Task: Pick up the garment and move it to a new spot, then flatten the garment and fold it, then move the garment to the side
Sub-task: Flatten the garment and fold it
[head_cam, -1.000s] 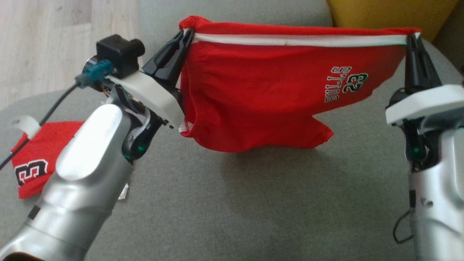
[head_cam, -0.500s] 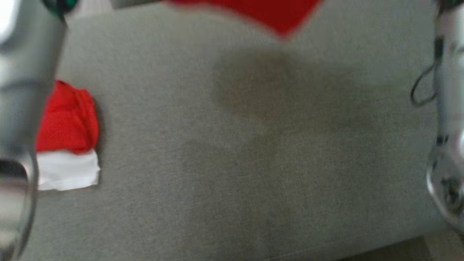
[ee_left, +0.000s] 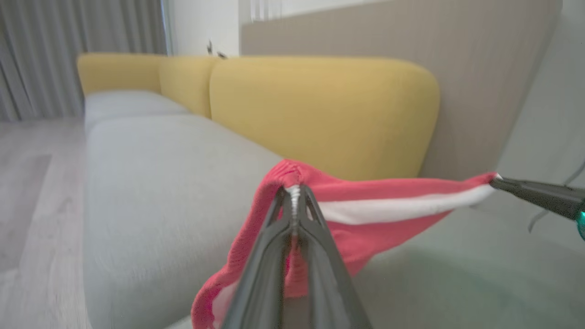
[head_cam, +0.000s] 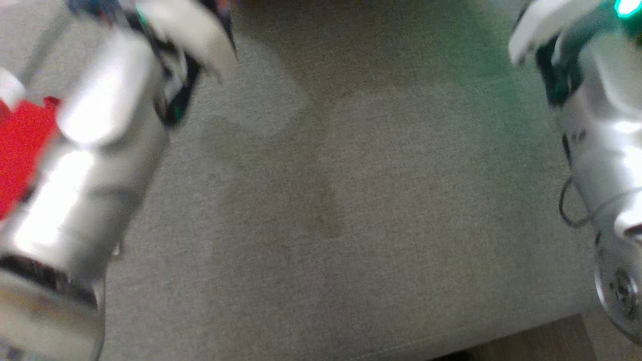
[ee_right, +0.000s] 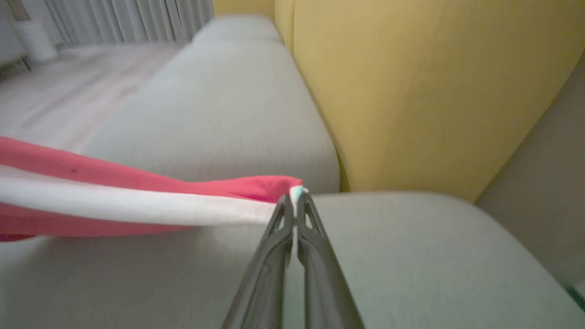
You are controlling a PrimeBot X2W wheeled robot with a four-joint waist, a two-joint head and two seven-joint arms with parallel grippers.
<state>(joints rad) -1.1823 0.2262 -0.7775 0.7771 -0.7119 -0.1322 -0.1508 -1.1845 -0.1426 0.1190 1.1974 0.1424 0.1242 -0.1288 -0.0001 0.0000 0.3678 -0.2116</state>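
Item: garment, red, with a white band along its upper edge. Location: in the air above the grey seat cushion, strung between my two grippers. The band is drawn nearly straight and the body sags beneath it. I judge it is held spread like this so that it can be lowered flat rather than in a heap.

Holder one: left gripper, fingers pressed together on a gathered end of the band. Red cloth bunches over the tips and hangs down beside them.

Holder two: right gripper, fingers closed on the opposite end, pinching a small corner only. It is a thin hold, and I judge that pulling my arms further apart could slip it.

Backdrop: yellow backrest, behind the garment and apart from it.

Landing area: the head view is blurred, with bare cushion between my left forearm and right forearm. I judge this the likely place to lay the cloth.

Other: second red cloth at the left edge, beside my left forearm. It is too blurred to tell more.

Stage, as judged: transfer under way; flattening and folding not yet begun.
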